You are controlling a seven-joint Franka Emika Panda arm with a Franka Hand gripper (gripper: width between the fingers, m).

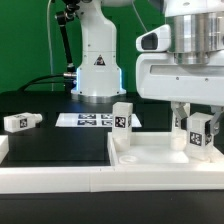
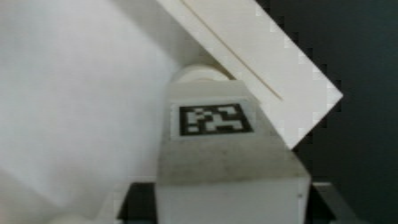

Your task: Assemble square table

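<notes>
You've got the gripper (image 1: 197, 136) pinched onto an upright leg (image 1: 197, 128) at the right end of the square slab (image 1: 150, 157), on the exterior view's right. In the wrist view its tag (image 2: 217, 120) sits just beyond the fingers. A second leg (image 1: 122, 121) stands at the slab's left end. A third leg (image 1: 20, 121) lies well off left on the black table (image 1: 55, 150), and the marker board (image 1: 85, 119) is behind.

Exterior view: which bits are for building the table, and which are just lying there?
For the table: square tabletop; gripped leg in the pincer; upright leg; lying leg.
Just there: marker board; white rail; robot base.
</notes>
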